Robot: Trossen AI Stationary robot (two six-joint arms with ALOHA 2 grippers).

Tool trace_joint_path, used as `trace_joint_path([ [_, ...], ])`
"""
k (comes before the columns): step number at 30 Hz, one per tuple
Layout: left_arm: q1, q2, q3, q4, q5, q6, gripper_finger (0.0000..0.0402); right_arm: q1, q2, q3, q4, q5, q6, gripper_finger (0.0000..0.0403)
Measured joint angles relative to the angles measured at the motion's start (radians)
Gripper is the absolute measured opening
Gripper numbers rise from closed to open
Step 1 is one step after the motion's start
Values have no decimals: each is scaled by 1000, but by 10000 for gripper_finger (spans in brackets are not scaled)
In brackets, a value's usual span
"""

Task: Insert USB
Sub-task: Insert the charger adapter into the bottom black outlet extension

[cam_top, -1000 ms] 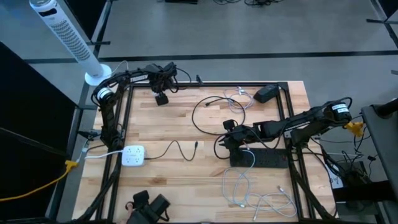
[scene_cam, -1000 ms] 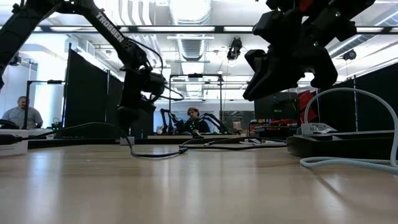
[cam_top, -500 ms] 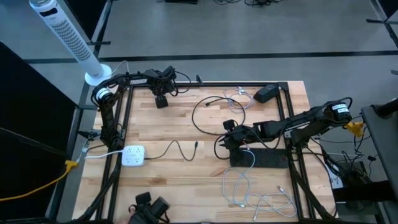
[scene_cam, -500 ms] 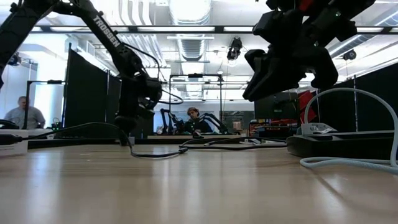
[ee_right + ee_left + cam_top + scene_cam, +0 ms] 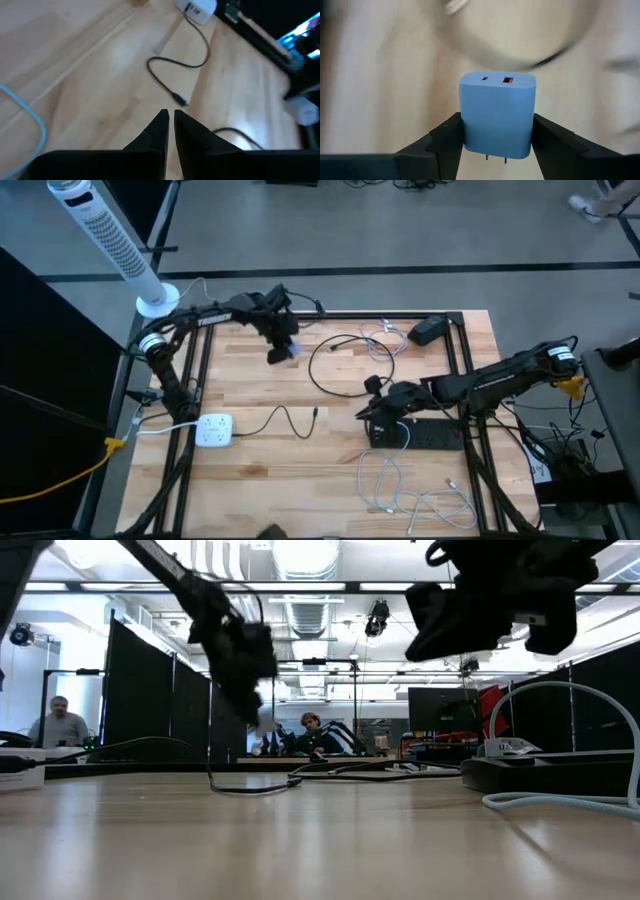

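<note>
A blue USB charger block (image 5: 497, 115) shows in the left wrist view with its two ports in view on its top face and its prongs at the bottom. My left gripper (image 5: 283, 352) is shut on it above the table's far middle, tilted in the low view (image 5: 245, 655). My right gripper (image 5: 370, 410) hovers shut and empty over the table's middle, beside the black power strip (image 5: 420, 433). Past it, a black cable's USB end (image 5: 177, 100) lies on the wood. That cable runs to a white adapter (image 5: 214, 430). My left gripper pinches the blue charger block between its two fingers (image 5: 445, 140), one on each narrow side wall (image 5: 466, 125). In the left wrist view the prong end lies at the bottom and the port face at the top. The block is lifted clear of the table.
A black cable loop (image 5: 340, 360) lies at the far middle, and a black adapter (image 5: 430, 330) sits at the far right corner. White cables (image 5: 410, 495) coil near the near right edge. A pale cable arcs from the power strip (image 5: 560, 765). People sit in the room behind.
My left gripper has swung from the far left corner toward the table's right and near side, rising and tipping, with the blue block lifted clear. My right gripper has risen a little and shifted toward the right.
</note>
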Motion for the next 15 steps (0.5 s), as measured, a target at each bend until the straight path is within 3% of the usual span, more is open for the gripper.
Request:
trace_joint_path([
  [3, -93, -33, 0, 21, 86, -20, 196, -22, -10, -1, 17, 11, -52, 9],
  [7, -216, -44, 0, 67, 70, -21, 196, -38, -10, 14, 80, 24, -97, 25],
  [15, -376, -41, -2, 194, 70, -37, 196, -37, 54, 110, 61, 32, -92, 158],
])
